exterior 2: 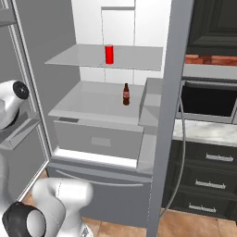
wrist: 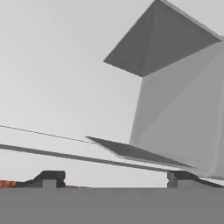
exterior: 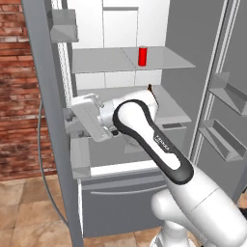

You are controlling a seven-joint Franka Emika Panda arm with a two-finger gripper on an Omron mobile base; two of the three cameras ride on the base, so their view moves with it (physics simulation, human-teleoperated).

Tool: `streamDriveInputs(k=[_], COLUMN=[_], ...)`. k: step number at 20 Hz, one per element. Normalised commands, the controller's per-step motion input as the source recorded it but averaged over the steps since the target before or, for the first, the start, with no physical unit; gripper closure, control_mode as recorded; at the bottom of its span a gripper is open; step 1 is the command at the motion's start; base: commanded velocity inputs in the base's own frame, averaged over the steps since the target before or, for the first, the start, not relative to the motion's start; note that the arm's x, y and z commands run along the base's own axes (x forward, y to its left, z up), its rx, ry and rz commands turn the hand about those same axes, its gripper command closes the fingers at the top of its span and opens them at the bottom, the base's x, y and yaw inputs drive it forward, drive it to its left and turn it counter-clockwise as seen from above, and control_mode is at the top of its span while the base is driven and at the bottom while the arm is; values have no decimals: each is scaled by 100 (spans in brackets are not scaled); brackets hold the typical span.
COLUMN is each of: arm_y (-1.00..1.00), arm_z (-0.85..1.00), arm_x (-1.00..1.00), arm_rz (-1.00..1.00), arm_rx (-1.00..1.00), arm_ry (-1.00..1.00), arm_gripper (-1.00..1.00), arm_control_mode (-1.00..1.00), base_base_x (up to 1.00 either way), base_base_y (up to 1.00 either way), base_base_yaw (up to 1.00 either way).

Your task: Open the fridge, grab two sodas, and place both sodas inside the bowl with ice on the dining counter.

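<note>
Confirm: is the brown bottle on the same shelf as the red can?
No. In the right base view the red can stands on the upper shelf, while the brown bottle stands on the shelf below it.

text: small light lettering | on: arm (exterior: 159, 144) | legibility: unreadable

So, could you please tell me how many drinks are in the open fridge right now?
2: a red can on the upper shelf, and a brown bottle on the shelf below it. Others could be hidden behind the doors or arm.

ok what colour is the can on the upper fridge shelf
Plain red; the can shows best in the right base view, standing upright on the upper shelf.
</note>
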Motion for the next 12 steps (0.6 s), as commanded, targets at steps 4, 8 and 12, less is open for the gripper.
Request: streamDriveInputs(k=[4,8,12], arm_y=[-78,-76,-78], arm_z=[2,8,6], arm_x=[-10,-21,-25], arm_rz=[-2,-9,-15], arm_rx=[-6,-12,-21], arm_ry=[-21,-23,-19], arm_gripper=[-100,-100,-100], arm_control_mode=[-100,-100,-100], base_base_x=[0,0,0], base_base_y=[0,0,0], base_base_yaw=[0,0,0])
